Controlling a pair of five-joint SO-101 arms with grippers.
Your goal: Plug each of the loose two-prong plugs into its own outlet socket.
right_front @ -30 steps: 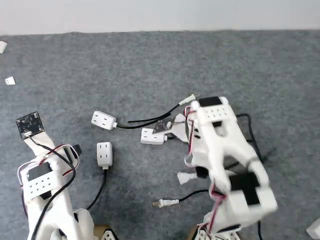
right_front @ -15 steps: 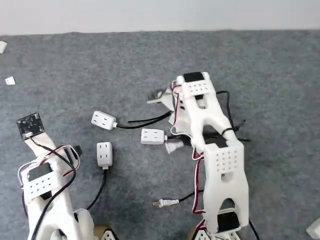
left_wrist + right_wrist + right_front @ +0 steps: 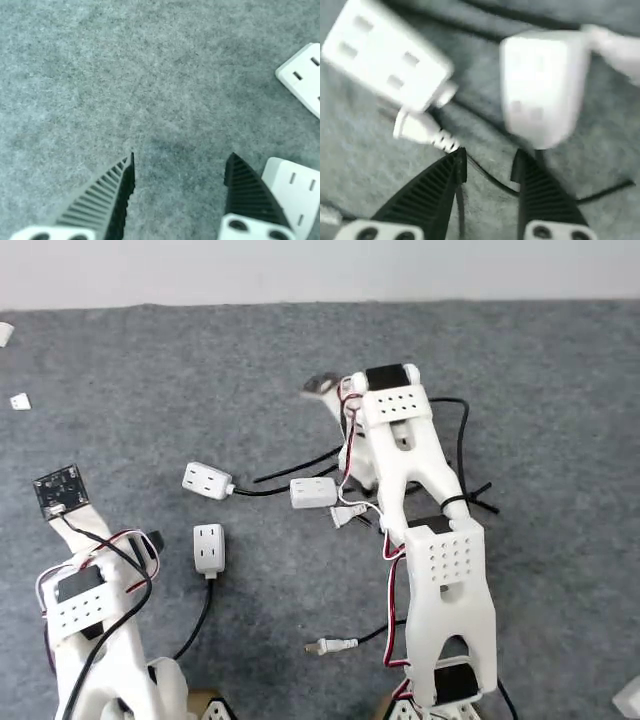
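**Right gripper narrow and empty over the second plug**

Nearest me, the loose plug [image 3: 330,645] lies on the carpet [image 3: 250,360] between my two bases. Its long axis runs left to right, prongs seemingly left, and both grippers are well apart from it.

At the near left, my left gripper [image 3: 181,165] hangs wide and empty over bare carpet. The near socket [image 3: 208,548] sits just right of it, and the far socket [image 3: 208,480] lies beyond.

Farther off, the second plug [image 3: 345,515] lies just near-right of the mid socket [image 3: 313,492], roughly left to right. My right gripper [image 3: 487,160] hangs above that pair with its jaws narrow, gripping nothing. A black cord [image 3: 485,176] crosses under the gap.

I judge this plug falls to the right arm. It lies a little beyond the fingertips and off to one side, so the jaws must shift over it and widen.

The high view gives the layout. The right wrist view adds that the plug nearly touches the socket, and it shows a blurred white block [image 3: 540,90] I cannot identify.
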